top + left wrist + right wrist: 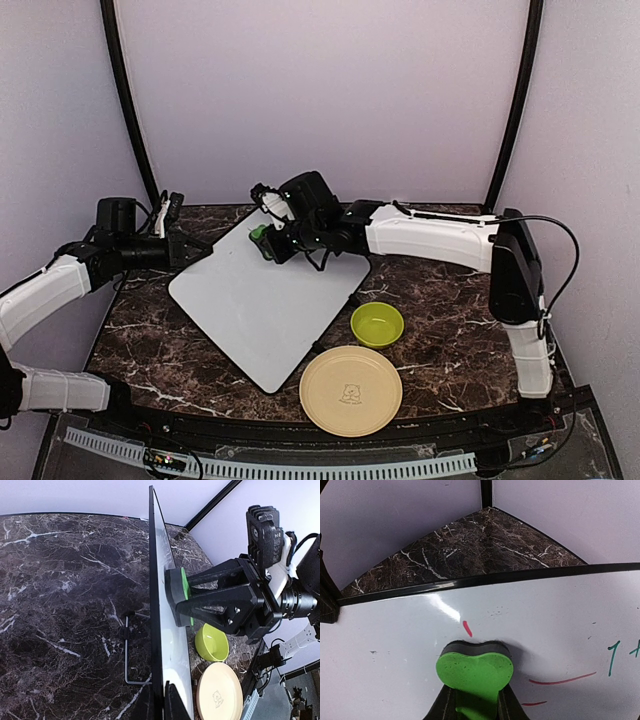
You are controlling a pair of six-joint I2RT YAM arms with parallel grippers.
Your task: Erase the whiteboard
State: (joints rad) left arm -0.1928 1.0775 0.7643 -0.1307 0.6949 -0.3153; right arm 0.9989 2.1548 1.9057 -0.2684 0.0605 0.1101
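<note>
Up by the far edge of the whiteboard | right gripper clamped on green eraser | red strokes at its 3 to 4 o'clock | left gripper pinching the board's side

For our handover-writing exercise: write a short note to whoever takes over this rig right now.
Left gripper: jaws shut on the edge of the whiteboard.
Right gripper: jaws shut on the green eraser, pressed against the whiteboard near its far corner.
Done: most of the whiteboard looks clean from above.
Left: red strokes and teal writing beside the eraser, not yet wiped.
</note>
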